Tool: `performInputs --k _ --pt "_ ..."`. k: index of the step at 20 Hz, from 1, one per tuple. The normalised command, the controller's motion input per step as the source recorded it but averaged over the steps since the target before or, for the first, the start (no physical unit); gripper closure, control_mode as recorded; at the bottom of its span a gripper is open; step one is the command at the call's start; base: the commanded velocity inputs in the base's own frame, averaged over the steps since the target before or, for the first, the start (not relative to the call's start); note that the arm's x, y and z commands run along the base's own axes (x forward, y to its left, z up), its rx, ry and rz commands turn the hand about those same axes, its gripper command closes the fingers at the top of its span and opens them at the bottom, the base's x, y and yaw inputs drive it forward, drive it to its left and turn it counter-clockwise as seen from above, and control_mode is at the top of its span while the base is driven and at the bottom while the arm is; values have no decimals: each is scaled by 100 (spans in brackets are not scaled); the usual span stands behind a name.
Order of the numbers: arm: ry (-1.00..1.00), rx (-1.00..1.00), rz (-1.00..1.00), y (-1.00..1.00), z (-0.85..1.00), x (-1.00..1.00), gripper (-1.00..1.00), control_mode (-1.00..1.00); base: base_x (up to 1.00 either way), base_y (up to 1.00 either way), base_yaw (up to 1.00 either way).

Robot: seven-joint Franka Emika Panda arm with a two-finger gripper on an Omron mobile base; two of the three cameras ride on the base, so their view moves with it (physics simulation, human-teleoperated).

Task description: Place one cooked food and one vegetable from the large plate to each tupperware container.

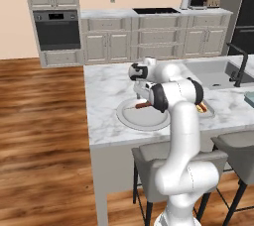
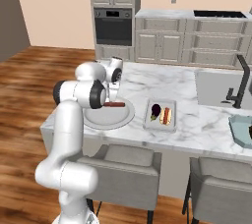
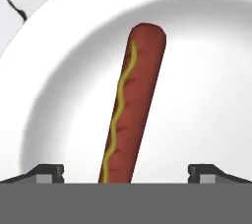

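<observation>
Sausage (image 3: pixel 132 105) with a yellow mustard line lies on the large plate (image 3: pixel 206 95), running lengthwise away from the hand (image 3: pixel 126 171), whose two fingertips stand spread wide, one on each side of the sausage's near end, touching nothing. The plate sits near the front edge of the tabletop (image 2: pixel 147 78), toward its left end. Just beside it, further along the front edge, is the pale rectangular container (image 2: pixel 160 114), already holding a dark vegetable and what looks like another sausage. The teal container (image 2: pixel 241 130) sits well apart at the far right end of the tabletop.

To do the pick well, I judge the hand should come straight down with the sausage centred between the fingers, closing across its width rather than along its length, and nearer the middle than the end so it does not tip. Squeeze gently; a round, smooth sausage may roll or slip sideways on the plate. Lift clear of the raised rim before heading toward the teal container.
</observation>
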Motion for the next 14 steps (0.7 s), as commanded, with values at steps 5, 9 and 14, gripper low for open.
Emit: performInputs --k 5,9,14 --pt "-19 0 0 0 -21 11 -100 -100 0 0 0" --pt "-4 0 0 0 -8 -2 -100 -100 0 0 0" --pt "0 0 -1 -7 -15 -31 -100 -100 0 0 0"
